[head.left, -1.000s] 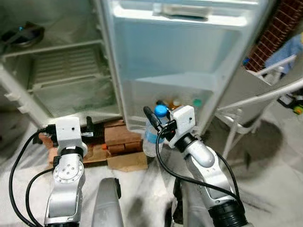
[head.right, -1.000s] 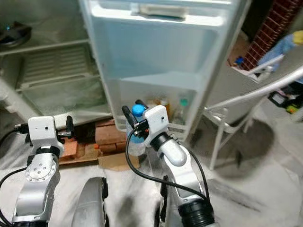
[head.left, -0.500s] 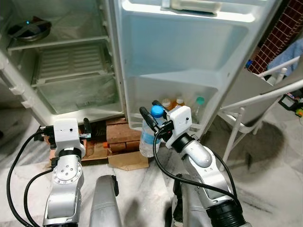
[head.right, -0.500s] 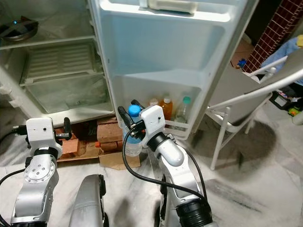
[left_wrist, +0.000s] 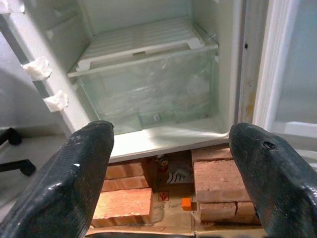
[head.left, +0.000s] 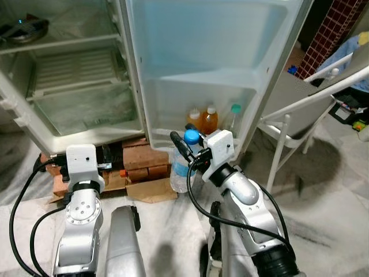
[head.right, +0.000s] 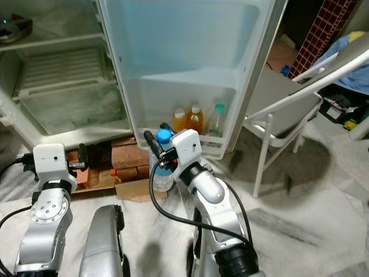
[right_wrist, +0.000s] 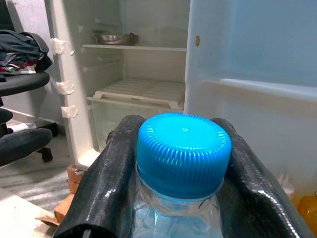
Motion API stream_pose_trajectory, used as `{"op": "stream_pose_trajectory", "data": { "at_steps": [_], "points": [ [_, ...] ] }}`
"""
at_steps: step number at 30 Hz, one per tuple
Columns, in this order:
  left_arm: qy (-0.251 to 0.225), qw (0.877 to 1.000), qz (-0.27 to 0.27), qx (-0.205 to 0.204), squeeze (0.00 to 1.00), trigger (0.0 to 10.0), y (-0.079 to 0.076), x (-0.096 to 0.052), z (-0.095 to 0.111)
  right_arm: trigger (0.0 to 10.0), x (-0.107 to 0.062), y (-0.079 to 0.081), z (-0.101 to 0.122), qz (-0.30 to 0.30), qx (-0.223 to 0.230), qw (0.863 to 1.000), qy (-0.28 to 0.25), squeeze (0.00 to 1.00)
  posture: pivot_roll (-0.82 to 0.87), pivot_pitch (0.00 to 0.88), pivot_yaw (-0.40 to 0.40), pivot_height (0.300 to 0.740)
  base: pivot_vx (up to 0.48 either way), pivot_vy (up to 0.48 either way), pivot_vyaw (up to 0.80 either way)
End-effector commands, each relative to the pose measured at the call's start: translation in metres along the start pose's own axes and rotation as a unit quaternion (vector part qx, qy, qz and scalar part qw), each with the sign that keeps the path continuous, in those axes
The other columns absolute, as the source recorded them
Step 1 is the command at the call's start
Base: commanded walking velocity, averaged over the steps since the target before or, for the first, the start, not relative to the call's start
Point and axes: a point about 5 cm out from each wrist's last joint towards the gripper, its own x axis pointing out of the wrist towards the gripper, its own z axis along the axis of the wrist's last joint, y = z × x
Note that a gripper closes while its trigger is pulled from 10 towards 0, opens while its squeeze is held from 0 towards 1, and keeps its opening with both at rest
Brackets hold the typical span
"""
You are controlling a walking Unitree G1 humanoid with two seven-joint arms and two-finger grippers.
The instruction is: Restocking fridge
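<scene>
Since the earlier frame the view has shifted down a little, so the open white fridge door point(head.left: 196, 63) now shows its bottom rack in full; the right gripper point(head.left: 185, 144) keeps its hold. Its fingers point(right_wrist: 106, 178) pinch the neck of the clear plastic water bottle with the blue cap point(right_wrist: 183, 148), held upright just short of the door rack. Two orange drink bottles point(head.left: 202, 119) and a green-capped bottle point(head.left: 230, 119) already stand there. Placing this bottle remains. The left gripper point(left_wrist: 171, 163) waits with fingers spread wide.
</scene>
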Motion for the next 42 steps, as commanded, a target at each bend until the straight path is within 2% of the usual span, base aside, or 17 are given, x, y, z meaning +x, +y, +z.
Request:
{"op": "stream_pose_trajectory", "data": {
  "at_steps": [1, 15, 42],
  "points": [
    [-0.001, 1.000, 0.006, 0.004, 0.00, 10.0, 0.0014, -0.0003, -0.0011, 10.0, 0.0021, 0.0000, 0.0089, 0.000, -0.006, 1.000, -0.022, 0.00, 0.12, 0.086, -0.013, 0.516, 0.255, 0.000, 0.00],
    [-0.001, 1.000, 0.007, 0.002, 0.00, 10.0, 0.0010, 0.0000, -0.0009, 10.0, 0.0027, 0.0021, 0.0098, 0.006, -0.006, 1.000, -0.024, 0.00, 0.12, 0.089, -0.014, 0.516, 0.257, 0.000, 0.00],
    [0.003, 1.000, 0.012, -0.005, 0.00, 10.0, -0.0019, 0.0035, -0.0017, 10.0, 0.0045, 0.0039, 0.0097, 0.019, -0.018, 0.999, -0.024, 0.00, 0.12, 0.084, -0.016, 0.516, 0.420, 0.036, 0.00]
  ]
}}
